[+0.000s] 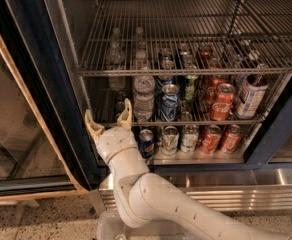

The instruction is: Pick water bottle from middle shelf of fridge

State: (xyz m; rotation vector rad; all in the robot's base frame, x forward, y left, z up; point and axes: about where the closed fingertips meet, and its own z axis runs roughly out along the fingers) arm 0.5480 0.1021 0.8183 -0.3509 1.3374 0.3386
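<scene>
Our white claw (107,118), spread wide and empty, sits just left of the upright clear ribbed plastic water bottle (144,98), which stands deeper in.

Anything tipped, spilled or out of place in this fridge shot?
Nothing stands out. The water bottle and the cans stand upright on the middle shelf, with no spill visible. The pincer hangs open and empty just left of the bottle, near the shelf's front rail.
</scene>
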